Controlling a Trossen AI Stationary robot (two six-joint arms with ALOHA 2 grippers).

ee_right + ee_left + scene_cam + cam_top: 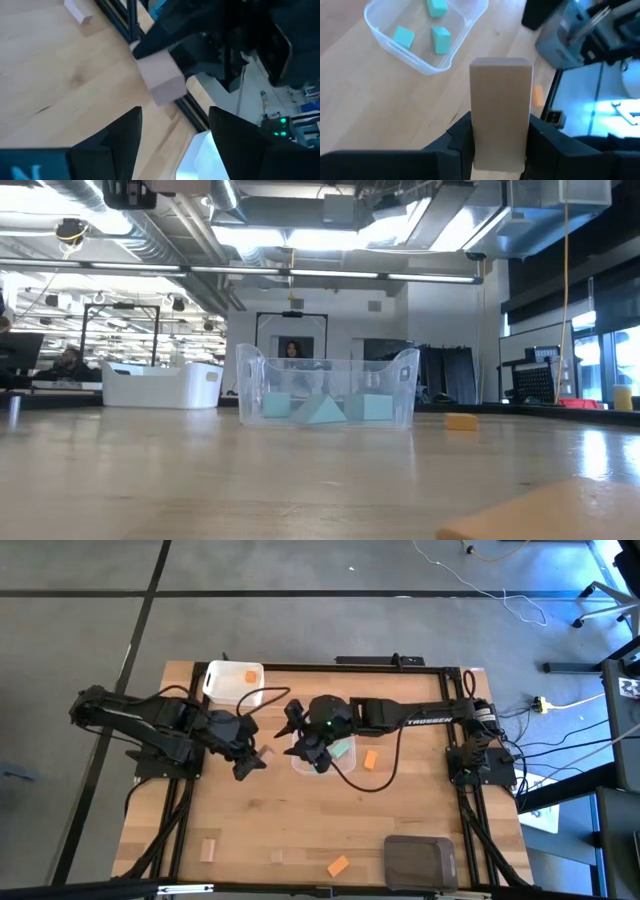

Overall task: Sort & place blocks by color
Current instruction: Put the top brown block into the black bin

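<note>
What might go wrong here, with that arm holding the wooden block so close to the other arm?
The left gripper grips the tan block only by its lower end, so most of it sticks out; a bump might tilt it or knock it loose. The right gripper, open with nothing in it, hangs over the clear tub right next to it, so the two arms might collide if either swings across. A dropped block could also fall among the teal blocks, mixing colors.

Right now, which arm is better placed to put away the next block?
The left. Its gripper already holds a tan block, beside the clear tub. The right gripper is open and empty above that tub.
</note>
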